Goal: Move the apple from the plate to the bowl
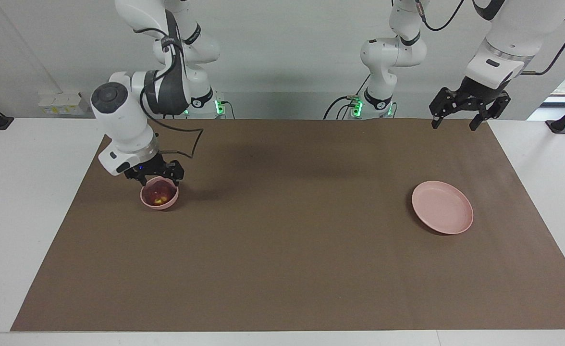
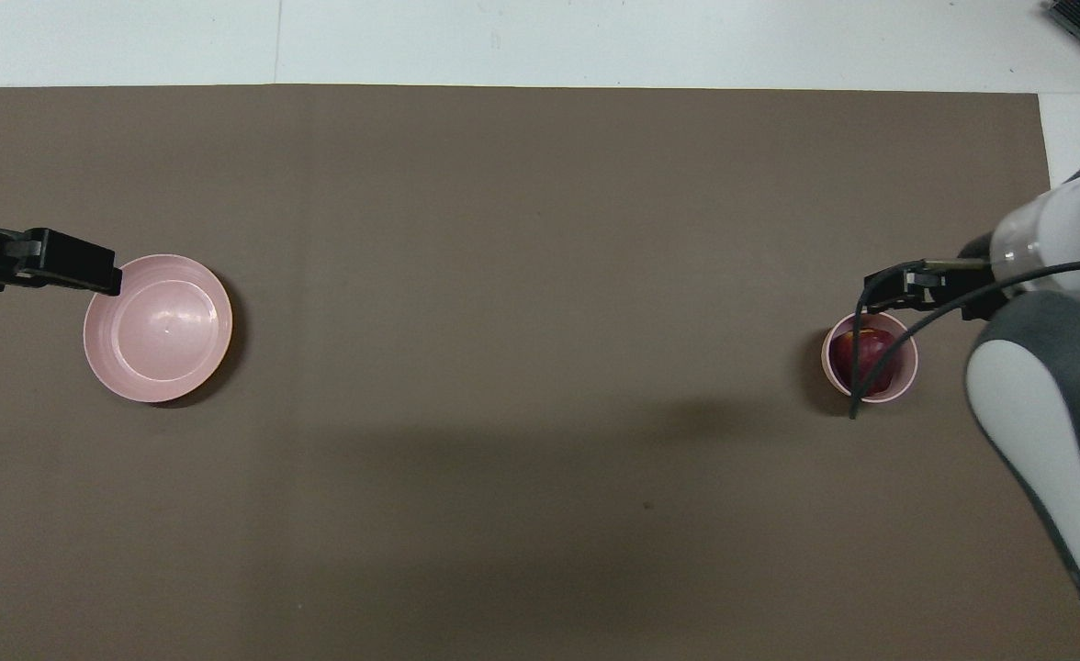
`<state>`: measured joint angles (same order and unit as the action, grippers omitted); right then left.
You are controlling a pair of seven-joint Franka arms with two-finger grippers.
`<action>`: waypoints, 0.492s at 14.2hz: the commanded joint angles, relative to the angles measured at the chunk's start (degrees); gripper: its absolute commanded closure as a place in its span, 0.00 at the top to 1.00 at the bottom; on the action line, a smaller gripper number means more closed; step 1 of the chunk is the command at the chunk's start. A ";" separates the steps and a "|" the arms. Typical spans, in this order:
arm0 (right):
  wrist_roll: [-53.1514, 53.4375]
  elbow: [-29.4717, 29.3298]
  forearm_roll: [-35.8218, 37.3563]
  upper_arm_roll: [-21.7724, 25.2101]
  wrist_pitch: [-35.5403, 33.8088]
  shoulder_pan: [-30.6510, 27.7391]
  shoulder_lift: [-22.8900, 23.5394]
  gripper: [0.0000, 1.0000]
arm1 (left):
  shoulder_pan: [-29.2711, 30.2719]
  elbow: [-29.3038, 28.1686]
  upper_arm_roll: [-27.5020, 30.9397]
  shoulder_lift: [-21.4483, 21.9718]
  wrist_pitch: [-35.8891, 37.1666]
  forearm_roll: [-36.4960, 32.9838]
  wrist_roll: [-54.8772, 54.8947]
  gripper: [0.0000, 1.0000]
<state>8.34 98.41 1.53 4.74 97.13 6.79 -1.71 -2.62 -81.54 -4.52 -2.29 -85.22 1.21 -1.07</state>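
Now the apple point(image 1: 157, 195) lies inside the bowl point(image 1: 159, 202), which stands on the brown mat point(image 1: 282, 250) toward the right arm's end of the tabletop point(image 1: 18, 202). Well above the bowl's rim hangs the right pincer point(image 1: 156, 177), its fingers spread wide and holding nothing. Toward the left arm's end, well apart from the bowl, the plate point(image 1: 442, 207) sits bare. Raised over the mat's edge near that arm's base, the left pincer point(image 1: 457, 120) waits, also spread wide and holding nothing.
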 commanded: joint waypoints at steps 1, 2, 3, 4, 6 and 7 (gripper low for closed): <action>-0.51 -6.19 0.05 0.44 -7.63 -1.16 -1.53 1.00 | 1.21 -0.73 1.26 0.79 1.72 -0.86 3.24 1.00; -2.17 -8.30 -0.04 1.14 -10.10 -1.42 -1.71 1.00 | 1.04 -0.73 1.96 0.97 1.99 -0.78 4.74 1.00; -4.19 -9.28 -0.04 1.58 -12.21 -1.60 -1.98 1.00 | 0.61 -0.82 1.97 1.14 1.90 -0.86 5.02 1.00; -5.34 -8.07 -0.04 2.02 -12.49 -1.60 -3.46 1.00 | 0.43 -0.82 2.23 1.23 1.99 -0.86 5.11 1.00; -4.65 -3.16 -0.04 2.02 -10.66 -1.25 -5.92 1.00 | -1.58 -0.99 5.21 1.50 2.42 -0.60 5.54 1.00; -4.91 -3.23 -0.04 2.02 -10.39 -1.42 -5.85 1.00 | -1.25 -1.08 5.13 1.50 2.60 -0.60 6.07 1.00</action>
<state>4.73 92.16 1.52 6.84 85.34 5.61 -6.03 -2.74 -81.53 -0.97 -2.08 -83.57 1.16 3.56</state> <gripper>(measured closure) 0.000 0.000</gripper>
